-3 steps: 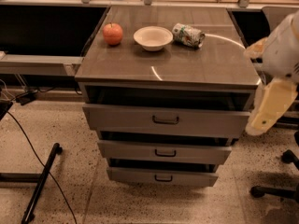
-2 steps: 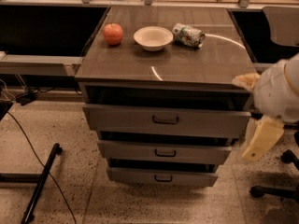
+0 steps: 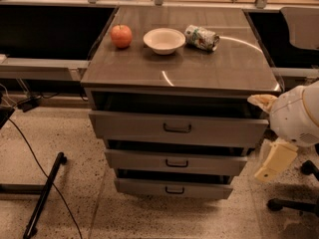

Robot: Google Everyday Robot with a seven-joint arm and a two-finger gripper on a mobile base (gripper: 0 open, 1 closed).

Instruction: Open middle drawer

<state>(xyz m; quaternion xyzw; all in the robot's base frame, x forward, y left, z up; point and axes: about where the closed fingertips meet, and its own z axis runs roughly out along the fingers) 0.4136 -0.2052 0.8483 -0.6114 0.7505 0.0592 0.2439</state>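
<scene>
Drawer fronts step down in three under the worktop [image 3: 199,71]. The middle drawer [image 3: 144,161] sits between the wide top drawer [image 3: 134,126] and the narrow bottom drawer [image 3: 144,185], its small dark wire handle [image 3: 177,163] facing out and free to be hooked. Dark gaps above each front suggest that all three stand slightly ajar, though shadow may account for this. The gripper [image 3: 275,162] hangs off the cabinet's right corner at about the middle drawer's height, well apart from the handle and holding nothing; it is open. It probably sits out there so it can swing in front of the handle. An apple [image 3: 121,36], a bowl [image 3: 164,40] and a crushed can [image 3: 201,37] rest on the worktop, clear of the pull path.
</scene>
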